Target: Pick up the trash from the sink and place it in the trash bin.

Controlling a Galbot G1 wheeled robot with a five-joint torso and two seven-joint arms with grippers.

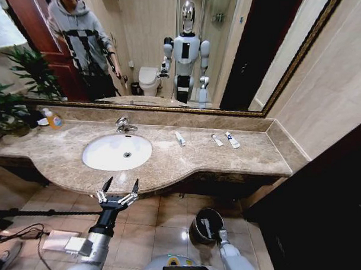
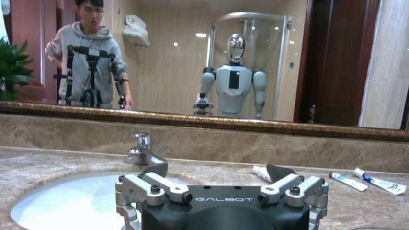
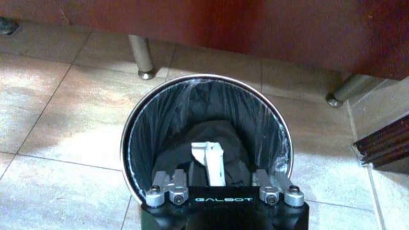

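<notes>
Room: bathroom, marble desk [image 1: 227,157] under a wide mirror, tiled floor below.
Sink: white oval basin [image 1: 117,152] toward the desk's left half, faucet [image 1: 124,125] at its back edge; bowl looks empty apart from the drain.
Trash on desk: three white tubes, one [image 1: 180,138] just right of the sink, two more [image 1: 217,140] and [image 1: 232,140] near the back edge toward the right end. None of them lies in the basin.
Trash bin: black round bin [image 1: 204,225] on the floor under the desk's front edge, right of centre; lined with a dark bag.
Bin contents: one white piece [image 3: 208,160] lies on the dark bag inside; can't tell what else is under it.
Left gripper: [image 1: 120,191] raised in front of the desk's front edge at the sink, fingers spread apart, holding nothing.
Right gripper: [image 3: 219,184] directly over the bin mouth, fingers apart, nothing clamped between them.
Progress: judging by this, at least one piece is already binned; three tubes left on the desk. Roughly partway, not near done.
Other: soap bottle [image 1: 53,119] at the desk's left end, not trash.
</notes>
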